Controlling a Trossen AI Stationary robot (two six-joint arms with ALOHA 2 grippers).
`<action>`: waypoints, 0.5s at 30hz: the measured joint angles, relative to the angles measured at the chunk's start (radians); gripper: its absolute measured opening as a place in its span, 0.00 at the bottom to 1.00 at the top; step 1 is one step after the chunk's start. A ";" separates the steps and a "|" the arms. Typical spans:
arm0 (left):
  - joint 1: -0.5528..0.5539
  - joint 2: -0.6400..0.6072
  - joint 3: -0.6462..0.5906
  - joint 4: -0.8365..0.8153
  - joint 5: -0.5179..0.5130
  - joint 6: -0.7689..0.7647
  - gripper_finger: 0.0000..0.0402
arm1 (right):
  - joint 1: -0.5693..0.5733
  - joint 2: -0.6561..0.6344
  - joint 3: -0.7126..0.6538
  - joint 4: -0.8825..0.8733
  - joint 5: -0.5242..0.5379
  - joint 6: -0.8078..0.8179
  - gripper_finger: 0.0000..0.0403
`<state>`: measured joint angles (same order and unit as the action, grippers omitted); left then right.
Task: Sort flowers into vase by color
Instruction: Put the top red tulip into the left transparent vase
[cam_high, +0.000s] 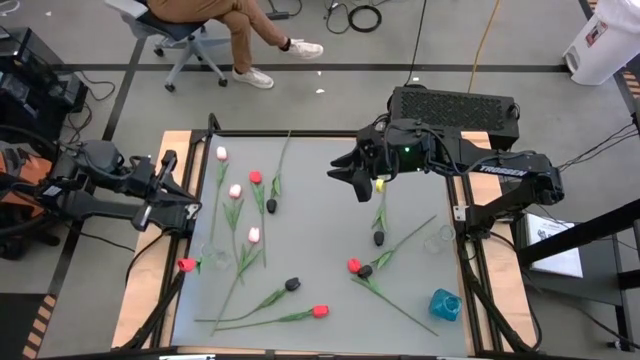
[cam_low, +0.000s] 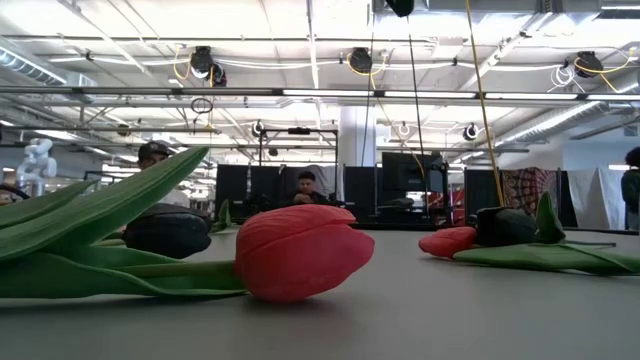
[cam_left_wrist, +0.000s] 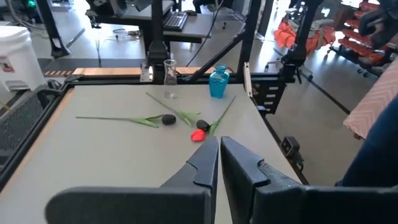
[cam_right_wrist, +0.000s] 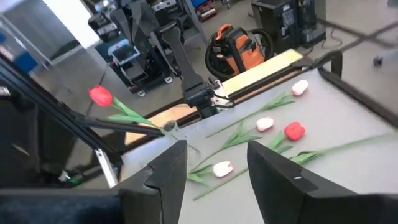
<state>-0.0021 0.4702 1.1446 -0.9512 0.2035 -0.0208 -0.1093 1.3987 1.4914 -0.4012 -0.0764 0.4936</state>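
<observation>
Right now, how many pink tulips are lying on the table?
3, all on the left half in the high view: top pink tulip, middle pink tulip, lowest pink tulip. Others may be hidden.

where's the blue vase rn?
High view: the blue vase sits in the table's near-right corner, just past the end of a long green stem, well below the right gripper.

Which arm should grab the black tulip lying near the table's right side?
Right. The right gripper hangs open over the table, high above the black tulip whose stem runs up toward it. The left gripper is shut at the left edge, with other flowers between.
</observation>
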 joint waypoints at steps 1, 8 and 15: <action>0.000 0.000 0.000 0.000 -0.004 0.000 0.07 | 0.000 0.000 0.000 0.005 0.000 0.026 0.40; 0.000 0.000 0.000 0.000 -0.006 -0.001 0.07 | -0.006 0.036 0.000 0.105 0.000 0.188 0.40; 0.000 0.000 0.000 0.001 -0.031 -0.001 0.07 | -0.006 0.106 0.000 0.183 -0.002 0.254 0.40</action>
<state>-0.0021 0.4702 1.1446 -0.9497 0.1729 -0.0217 -0.1150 1.5047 1.4914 -0.2180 -0.0786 0.7481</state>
